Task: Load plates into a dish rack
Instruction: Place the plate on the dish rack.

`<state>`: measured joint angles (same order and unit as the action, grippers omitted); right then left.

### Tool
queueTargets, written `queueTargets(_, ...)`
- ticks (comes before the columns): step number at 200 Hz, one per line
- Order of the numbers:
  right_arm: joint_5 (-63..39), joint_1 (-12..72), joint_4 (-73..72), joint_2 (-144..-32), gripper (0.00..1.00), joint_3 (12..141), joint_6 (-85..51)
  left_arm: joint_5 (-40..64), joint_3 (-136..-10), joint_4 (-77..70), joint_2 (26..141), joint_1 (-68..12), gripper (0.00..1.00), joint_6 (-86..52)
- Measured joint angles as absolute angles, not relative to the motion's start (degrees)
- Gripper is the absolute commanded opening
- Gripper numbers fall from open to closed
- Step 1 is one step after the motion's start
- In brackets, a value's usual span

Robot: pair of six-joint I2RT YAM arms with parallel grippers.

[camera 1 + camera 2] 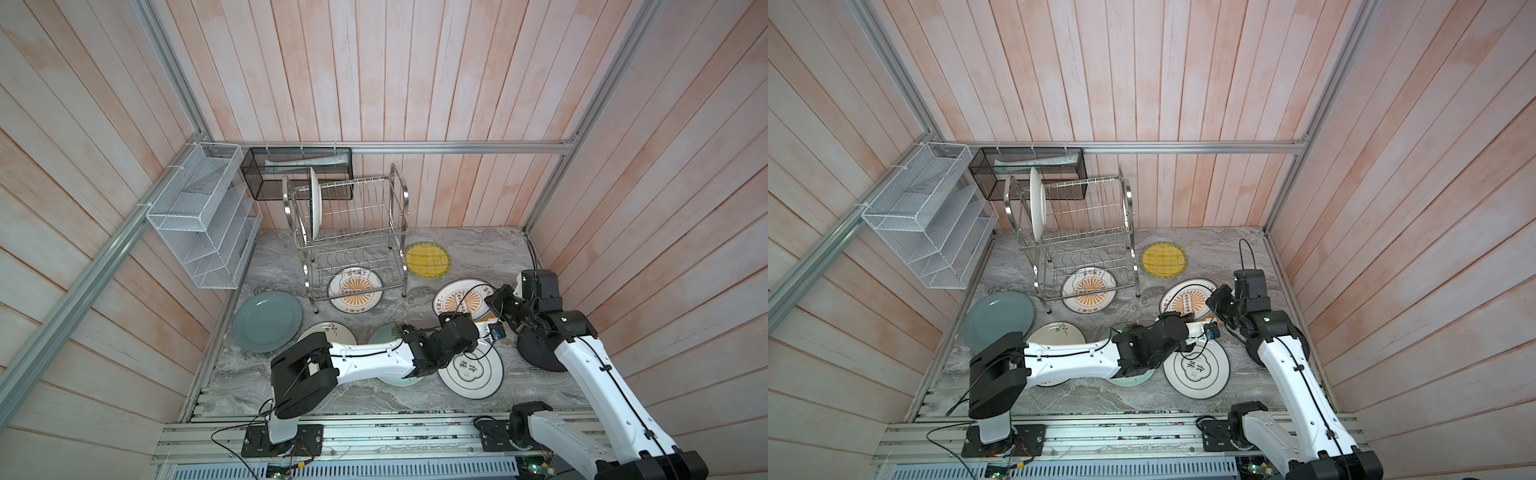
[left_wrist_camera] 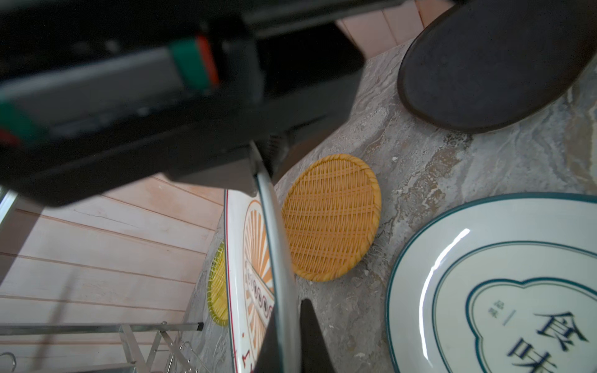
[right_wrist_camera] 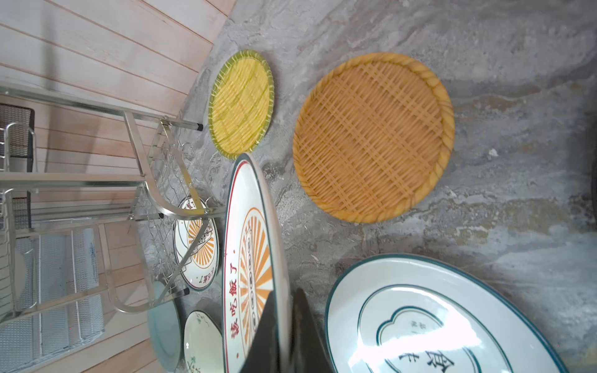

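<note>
- White ceramic with an orange sunburst and red lettering: the sunburst plate (image 1: 451,299) is held by the two grippers over the right half of the marble table (image 1: 478,249). It sits to the right of the dish rack (image 1: 353,216) and nearer the arms' bases.
- The left gripper (image 2: 289,336) is clamped on one edge of its rim, and the right gripper (image 3: 284,329) pinches the same edge close by.
- The left arm lies low and nearly level, stretched from its front base rightward across the table.
- The right arm climbs from its base, bends near the right wall and doubles back leftward.
- In the rack's upper tier a white plate (image 1: 314,208) stands upright at the left end. A second sunburst plate (image 1: 355,289) lies flat, partly under the lower tier.
- Flat on the marble lie a yellow woven plate (image 1: 427,258), a grey-blue plate (image 1: 267,321) and a lettered green-rimmed plate (image 1: 471,372).
- The orange woven plate (image 3: 374,139) shows whole only in the right wrist view; in both top views it is almost wholly covered.
- The left arm crosses a cream floral plate (image 1: 328,330) and a pale green plate (image 1: 384,332). The right arm covers part of the black plate (image 1: 534,353).
- In both top views the fingertips are lost behind wrist bodies and cables.
</note>
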<state>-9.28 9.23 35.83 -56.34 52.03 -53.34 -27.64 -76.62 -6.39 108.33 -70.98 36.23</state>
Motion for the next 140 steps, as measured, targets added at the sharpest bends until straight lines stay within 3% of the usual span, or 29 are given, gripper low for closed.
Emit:
queueTargets(9,-9.23,9.23,35.92,-56.34,0.01,51.94,-53.52,-27.66,-76.64,-6.07,108.33,-71.0,0.0,36.23)
queueTargets(28,-9.37,9.23,35.75,-56.34,0.34,51.72,-54.02,-27.22,-76.66,-5.91,108.25,-71.0,0.0,35.11)
queueTargets(53,-10.57,9.34,34.24,-55.92,0.59,51.66,-53.45,-25.98,-75.4,-5.15,107.0,-70.65,0.0,32.77)
queueTargets(111,-10.59,9.34,29.45,-58.59,0.78,52.64,-50.35,-20.82,-66.15,-1.15,94.5,-70.74,0.0,28.03)
queueTargets(140,-11.84,9.34,24.21,-60.1,0.93,52.97,-46.41,-17.69,-62.39,1.58,87.59,-70.74,0.0,24.56)
